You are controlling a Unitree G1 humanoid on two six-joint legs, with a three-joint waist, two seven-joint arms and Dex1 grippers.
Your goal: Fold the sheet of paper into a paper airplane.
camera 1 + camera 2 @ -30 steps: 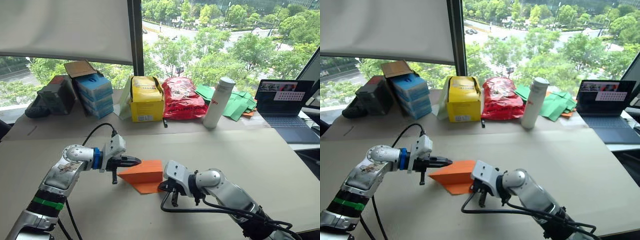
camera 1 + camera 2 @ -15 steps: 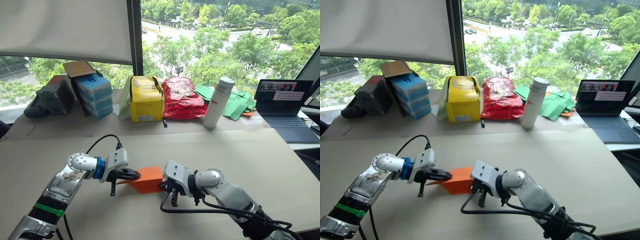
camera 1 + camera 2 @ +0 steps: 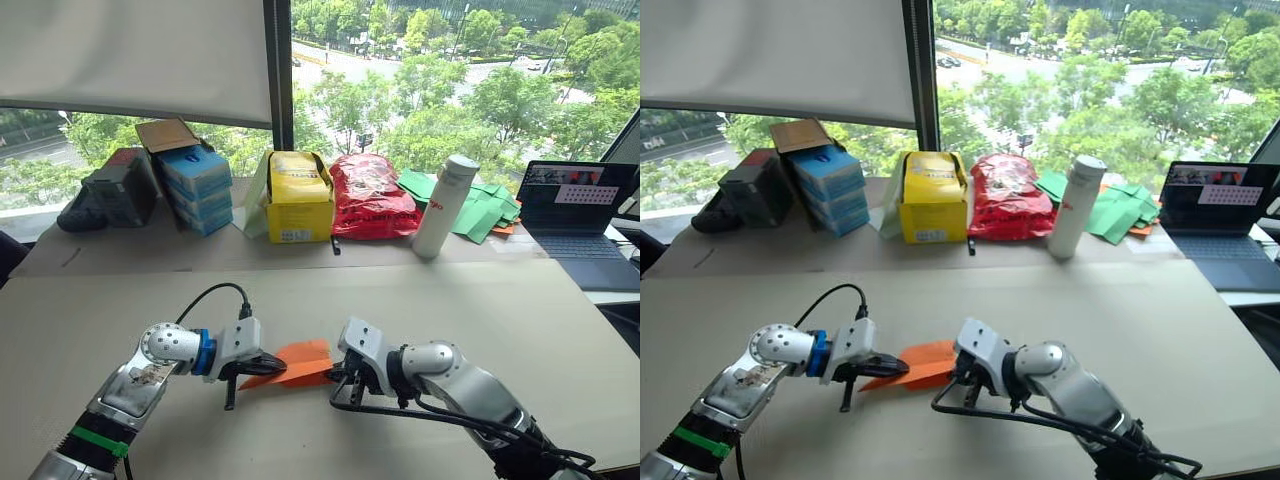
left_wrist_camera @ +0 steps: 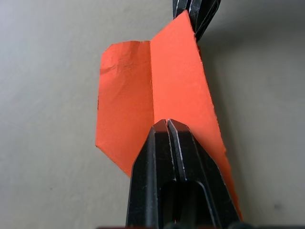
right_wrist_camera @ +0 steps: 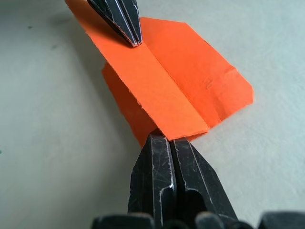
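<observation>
Paper airplane (image 3: 292,362), orange and folded, lies lengthwise on the table between both grippers, left gripper (image 3: 262,364) pinching its pointed end, right gripper (image 3: 338,374) clamped on the opposite end.

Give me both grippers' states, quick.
Left gripper: fingers shut on the orange sheet of paper.
Right gripper: fingers shut on the paper's opposite end.

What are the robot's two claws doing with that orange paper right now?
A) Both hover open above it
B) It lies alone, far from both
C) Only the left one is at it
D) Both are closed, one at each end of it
D: the left gripper and the right gripper are each shut at opposite ends of the folded orange paper.
</observation>
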